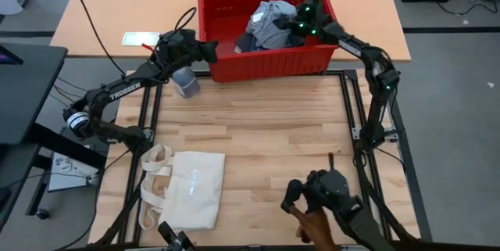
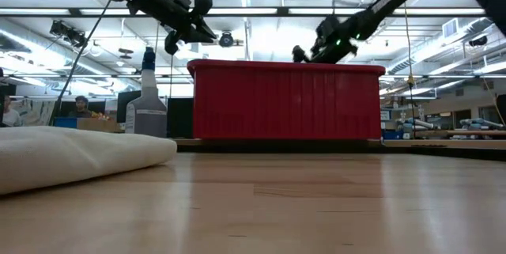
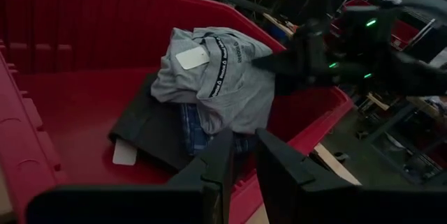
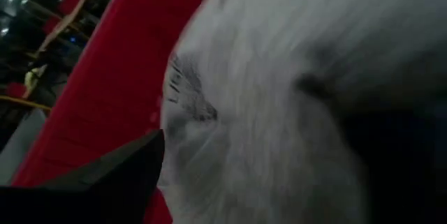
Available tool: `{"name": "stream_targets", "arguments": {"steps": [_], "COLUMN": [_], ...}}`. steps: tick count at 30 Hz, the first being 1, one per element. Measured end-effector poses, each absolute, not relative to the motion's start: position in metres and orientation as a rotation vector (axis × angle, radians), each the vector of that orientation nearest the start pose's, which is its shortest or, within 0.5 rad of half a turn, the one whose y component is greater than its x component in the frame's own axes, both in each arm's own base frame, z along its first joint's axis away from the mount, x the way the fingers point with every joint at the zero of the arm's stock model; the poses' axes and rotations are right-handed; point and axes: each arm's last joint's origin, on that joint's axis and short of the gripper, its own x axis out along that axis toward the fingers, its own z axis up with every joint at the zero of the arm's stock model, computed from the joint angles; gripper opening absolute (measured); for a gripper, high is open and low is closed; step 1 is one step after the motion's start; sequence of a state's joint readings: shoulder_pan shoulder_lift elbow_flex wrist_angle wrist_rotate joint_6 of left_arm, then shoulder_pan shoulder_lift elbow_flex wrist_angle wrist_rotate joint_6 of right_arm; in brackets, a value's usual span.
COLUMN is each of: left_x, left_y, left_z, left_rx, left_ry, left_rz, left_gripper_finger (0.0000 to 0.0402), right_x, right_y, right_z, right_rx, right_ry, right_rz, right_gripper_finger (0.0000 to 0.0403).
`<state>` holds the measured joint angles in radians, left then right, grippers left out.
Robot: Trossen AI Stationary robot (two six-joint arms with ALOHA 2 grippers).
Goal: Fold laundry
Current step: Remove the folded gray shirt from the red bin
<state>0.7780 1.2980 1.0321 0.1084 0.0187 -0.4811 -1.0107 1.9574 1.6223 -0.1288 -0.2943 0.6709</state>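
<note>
The red basket (image 1: 258, 67) stands at the table's far edge and holds the laundry in a pile. A light grey garment (image 3: 223, 70) lies on top, over a dark charcoal one (image 3: 150, 126) and a blue plaid one (image 3: 195, 130). My left gripper (image 3: 243, 140) hovers over the basket's left near corner (image 1: 212, 48), open by a narrow gap, pointing into the basket. My right gripper (image 1: 301, 18) is above the basket at the grey garment's right side. It is open, with one finger (image 4: 119, 175) showing; the blurred grey cloth (image 4: 279, 77) hides the other. My right gripper comes at the grey garment's right side (image 3: 269, 63) slanting down from the basket's right. The cloth fills the space beside the finger that shows. I cannot tell whether the fingers touch it.
A spray bottle (image 1: 186, 83) stands just left of the basket, under my left arm. A cream tote bag (image 1: 183, 188) lies flat on the table's near left. A person's hand (image 1: 316, 224) with a black device (image 1: 324, 188) is at the near right edge. Bare wood lies mid-table.
</note>
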Motion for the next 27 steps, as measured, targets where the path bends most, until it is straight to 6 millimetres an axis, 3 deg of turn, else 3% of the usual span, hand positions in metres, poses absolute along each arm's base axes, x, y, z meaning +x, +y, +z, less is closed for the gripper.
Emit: {"name": "stream_targets", "arguments": {"steps": [5,9,14,17,21,24,27], "left_x": [0.212,0.212,0.212,0.212,0.212,0.211,0.21], "left_y": [0.207,0.207,0.207,0.207,0.207,0.206,0.205], "left_z": [0.336,0.337,0.337,0.337,0.337,0.338,0.34], "left_rx": [-0.524,-0.524,-0.523,-0.523,-0.523,-0.523,-0.519], "left_ry": [-0.038,-0.039,-0.04,-0.04,-0.04,-0.042,-0.051], "left_rz": [0.777,0.776,0.776,0.776,0.774,0.772,0.769], "left_gripper_finger": [0.0064,0.0064,0.0064,0.0064,0.0064,0.0064,0.0064], "right_x": [0.262,0.262,0.262,0.262,0.257,0.252,0.245], "right_y": [-0.391,-0.392,-0.392,-0.392,-0.394,-0.397,-0.396], "right_z": [0.271,0.27,0.268,0.268,0.272,0.281,0.293], "right_rx": [0.919,0.869,0.839,0.863,0.989,1.062,1.108], "right_ry": [0.048,0.041,0.06,0.061,0.028,-0.019,-0.049], "right_rz": [-0.717,-0.825,-0.852,-0.822,-0.658,-0.49,-0.449], "right_gripper_finger": [0.0397,0.0375,0.0278,0.0188,0.0063,0.0055,0.0055]}}
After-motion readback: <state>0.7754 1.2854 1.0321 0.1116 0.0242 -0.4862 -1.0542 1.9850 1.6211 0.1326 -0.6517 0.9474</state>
